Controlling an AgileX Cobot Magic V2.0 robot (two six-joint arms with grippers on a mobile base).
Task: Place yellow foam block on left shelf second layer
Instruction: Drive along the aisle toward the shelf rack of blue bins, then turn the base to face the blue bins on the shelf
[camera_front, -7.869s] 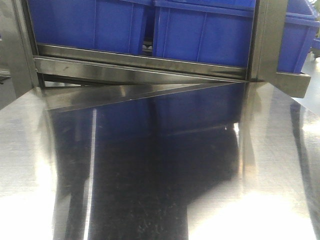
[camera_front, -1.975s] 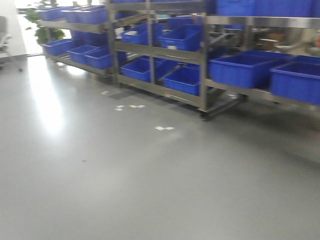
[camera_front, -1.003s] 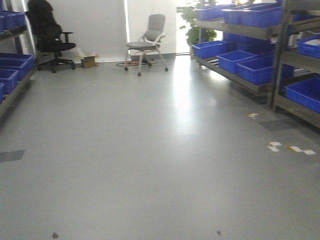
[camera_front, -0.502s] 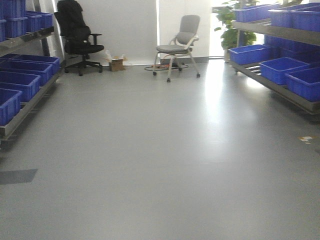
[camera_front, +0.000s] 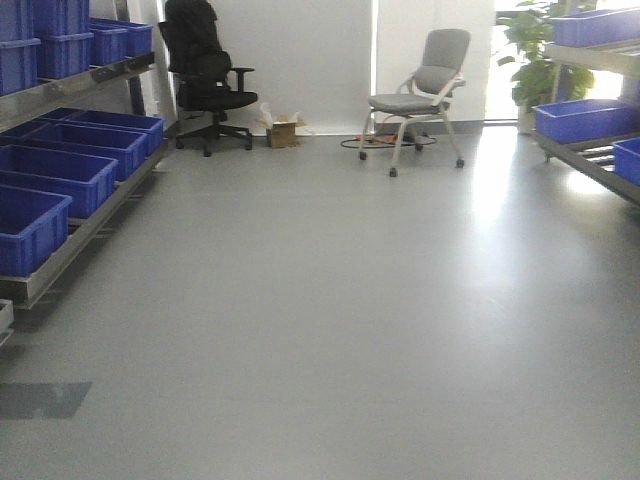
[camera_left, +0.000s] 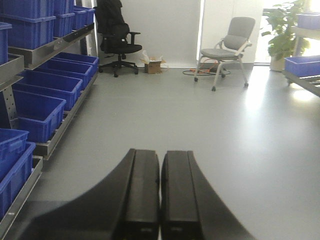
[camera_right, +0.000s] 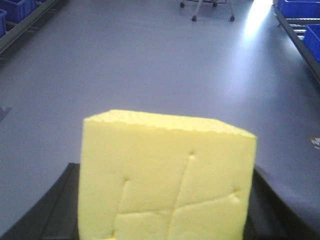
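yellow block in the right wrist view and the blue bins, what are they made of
The yellow foam block looks like matte soft foam: ragged top edge, creases pressed into its face. The blue bins seem moulded plastic, faintly glossy, uniform colour with thick rims.

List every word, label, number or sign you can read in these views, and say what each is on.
No text can be read in any view.
yellow foam block: creases only, no print.
blue bins: no labels show.
cardboard box: too small to tell whether it bears print.
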